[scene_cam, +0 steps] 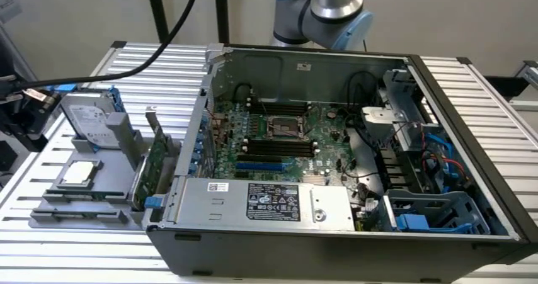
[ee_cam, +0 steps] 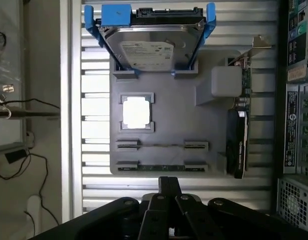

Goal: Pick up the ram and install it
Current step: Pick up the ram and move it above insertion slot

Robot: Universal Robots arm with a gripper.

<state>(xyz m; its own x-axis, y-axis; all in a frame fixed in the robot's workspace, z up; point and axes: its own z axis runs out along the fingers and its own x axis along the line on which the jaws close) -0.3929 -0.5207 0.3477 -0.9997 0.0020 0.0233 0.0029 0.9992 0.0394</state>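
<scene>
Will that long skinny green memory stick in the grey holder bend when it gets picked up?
Probably not: the thin green memory stick looks dead straight between its grey clips, so likely stiff. It seems light, being far slimmer than the silver hard drive. Standing on edge, it may tip once freed.

Robotics lab or test bench, silver ribbed aluminium-slat worktable [scene_cam: 479, 89], opened black desktop computer tower [scene_cam: 336, 246] lying on its side with green motherboard [scene_cam: 278, 133] exposed, grey moulded fixture tray [ee_cam: 173, 120] holding loose components, silver-and-blue robot arm joint [scene_cam: 334, 10], plain beige wall [scene_cam: 75, 13].
</scene>
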